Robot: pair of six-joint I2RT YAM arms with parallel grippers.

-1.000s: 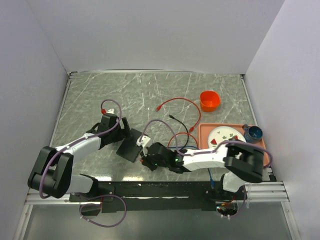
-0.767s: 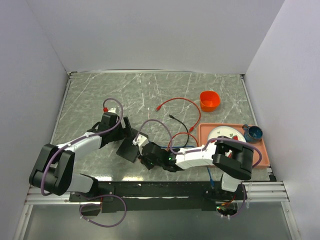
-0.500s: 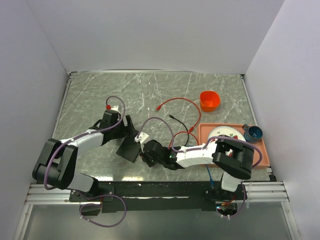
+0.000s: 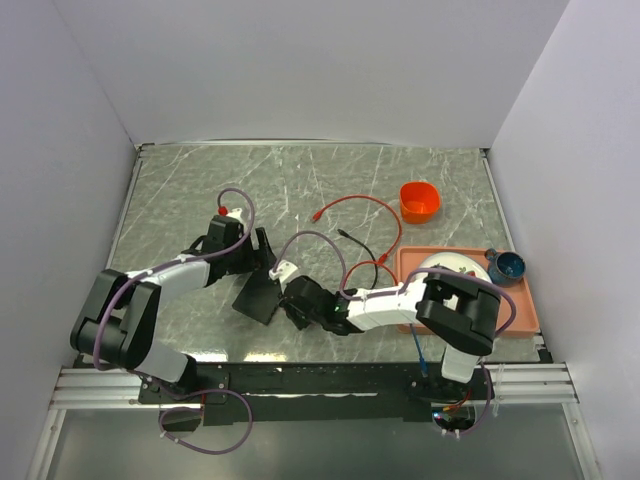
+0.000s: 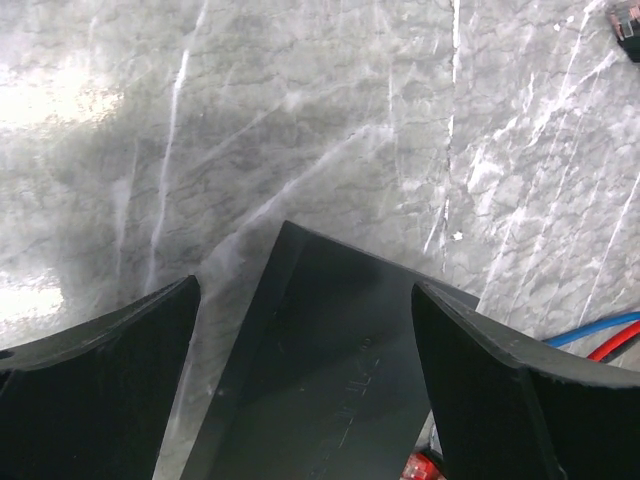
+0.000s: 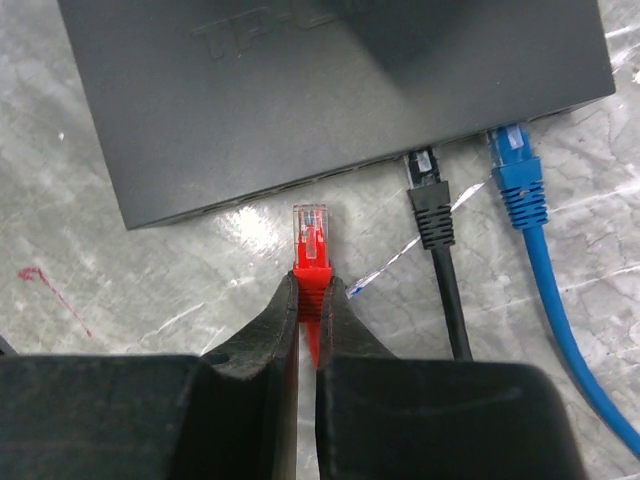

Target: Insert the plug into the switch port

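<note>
The flat black switch box (image 4: 257, 297) lies near the table's front, left of centre. In the right wrist view its port side (image 6: 250, 195) faces my right gripper (image 6: 311, 285), which is shut on the red plug (image 6: 311, 235). The plug's clear tip is just short of the port side, left of a black plug (image 6: 425, 195) and a blue plug (image 6: 516, 180) that sit in ports. My left gripper (image 5: 305, 288) is open, and its fingers (image 5: 100, 380) straddle the box's far end (image 5: 320, 370).
A salmon-pink tray (image 4: 520, 302) at the right front holds a white plate (image 4: 450, 268), with a blue cup (image 4: 505, 265) at its far edge. An orange bowl (image 4: 420, 201) stands behind it. Loose red cable (image 4: 355, 205) and black cable (image 4: 362, 250) lie mid-table.
My right gripper has moved down with the red plug, up to the box's port side. My left gripper has moved right and farther back, over the box's far end.
</note>
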